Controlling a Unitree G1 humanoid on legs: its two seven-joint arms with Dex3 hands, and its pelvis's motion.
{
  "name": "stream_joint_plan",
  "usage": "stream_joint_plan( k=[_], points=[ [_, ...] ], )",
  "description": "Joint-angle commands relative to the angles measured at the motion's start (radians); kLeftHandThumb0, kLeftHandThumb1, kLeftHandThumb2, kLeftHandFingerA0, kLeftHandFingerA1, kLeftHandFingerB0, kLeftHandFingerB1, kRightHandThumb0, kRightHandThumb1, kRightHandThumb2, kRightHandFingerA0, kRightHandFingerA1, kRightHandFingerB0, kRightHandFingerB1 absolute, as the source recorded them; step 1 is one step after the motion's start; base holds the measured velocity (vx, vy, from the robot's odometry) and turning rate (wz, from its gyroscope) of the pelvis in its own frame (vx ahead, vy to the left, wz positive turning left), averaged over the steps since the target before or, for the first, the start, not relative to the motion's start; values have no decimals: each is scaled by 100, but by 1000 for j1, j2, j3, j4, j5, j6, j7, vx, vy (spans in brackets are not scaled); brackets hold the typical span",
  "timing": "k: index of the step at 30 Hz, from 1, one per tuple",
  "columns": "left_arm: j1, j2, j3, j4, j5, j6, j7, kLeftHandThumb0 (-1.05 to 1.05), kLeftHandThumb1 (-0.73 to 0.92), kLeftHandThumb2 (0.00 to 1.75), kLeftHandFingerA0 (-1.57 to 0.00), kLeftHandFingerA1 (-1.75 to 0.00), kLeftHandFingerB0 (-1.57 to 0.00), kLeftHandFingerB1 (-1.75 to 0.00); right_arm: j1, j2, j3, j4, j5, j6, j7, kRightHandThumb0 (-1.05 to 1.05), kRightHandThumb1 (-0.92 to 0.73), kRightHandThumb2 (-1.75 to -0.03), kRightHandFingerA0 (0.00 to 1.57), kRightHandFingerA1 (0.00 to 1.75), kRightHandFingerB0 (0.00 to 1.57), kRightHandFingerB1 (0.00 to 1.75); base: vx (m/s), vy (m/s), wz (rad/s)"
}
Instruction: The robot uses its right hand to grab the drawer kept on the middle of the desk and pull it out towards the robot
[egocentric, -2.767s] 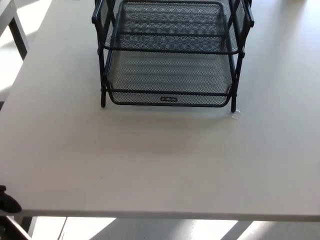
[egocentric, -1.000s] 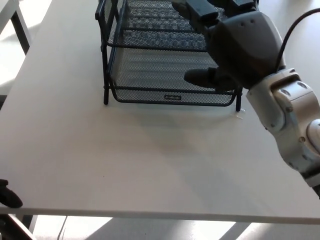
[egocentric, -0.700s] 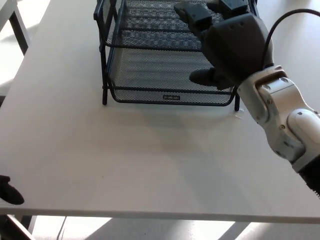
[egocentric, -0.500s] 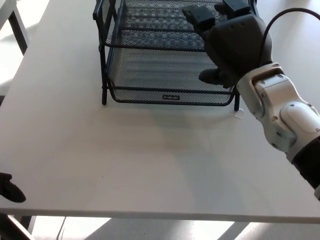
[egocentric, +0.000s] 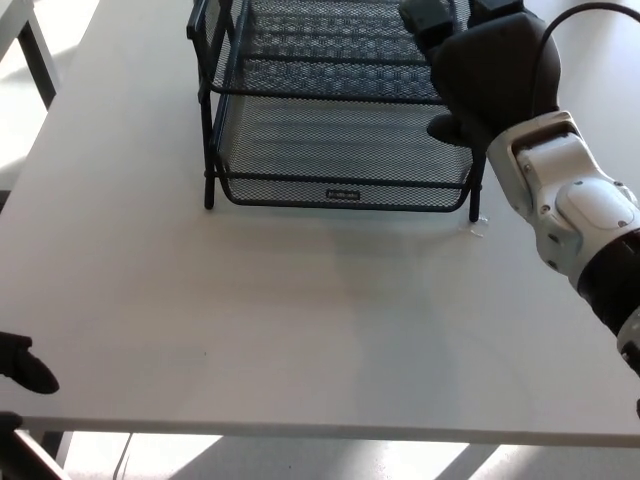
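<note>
A black wire-mesh drawer rack (egocentric: 340, 110) stands at the far middle of the white desk (egocentric: 300, 320). Its lower drawer (egocentric: 340, 165) carries a small label on its front rim; an upper tray sits above it. My right hand (egocentric: 490, 70) hovers over the rack's right front corner, black and open, with fingers (egocentric: 425, 15) reaching over the upper tray and the thumb (egocentric: 445, 128) pointing left near the right post. It holds nothing. Only a dark bit of my left hand (egocentric: 25, 365) shows at the desk's near left edge.
My white right forearm (egocentric: 575, 215) crosses the desk's right side. A second table's edge and leg (egocentric: 35, 60) stand at the far left, with floor between. The desk's front edge runs along the bottom of the view.
My right hand came in from the right, then drifted right and farther back, from over the rack's middle to its right front corner. The drawer has not moved.
</note>
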Motion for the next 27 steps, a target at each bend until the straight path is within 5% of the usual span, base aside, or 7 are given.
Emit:
stream_joint_plan(
  k=[1,2,3,12,13,18,27],
  points=[
    [-30,25,-5,20,16,-36,-20,-28,54,56,-83,-90,-84,-61,-53,-10,30,80,-29,-75,-186,-57,-37,-79,87,103,34,57,0,0,0],
    [-30,25,-5,21,16,-37,-20,-28,54,56,-83,-90,-84,-61,-56,-9,33,87,-27,-77,-191,-57,-37,-79,87,103,34,57,0,0,0],
    [-27,26,-3,10,10,-17,-33,-29,54,56,-82,-88,-83,-61,-60,-19,53,94,-42,-92,-195,-46,-56,-59,85,130,40,53,0,0,0],
    [-65,32,-7,23,6,-18,-49,-29,54,57,-83,-89,-83,-62,-81,-56,109,144,-45,-222,-281,-38,-52,-56,90,154,97,63,0,0,0],
    [-66,33,-7,23,8,-16,-49,-30,54,57,-83,-91,-83,-63,-80,-53,110,150,-43,-221,-285,-38,-51,-59,85,160,95,81,0,0,0],
    [-65,29,-5,21,6,-15,-49,-31,54,57,-84,-92,-84,-63,-78,-52,116,178,-41,-248,-334,-40,-53,-56,85,163,93,91,0,0,0],
    [-70,25,-4,34,5,-37,-41,-28,54,56,-83,-92,-83,-63,-67,-58,109,156,-34,-239,-298,-39,-53,-60,85,159,92,83,0,0,0]
  ],
)
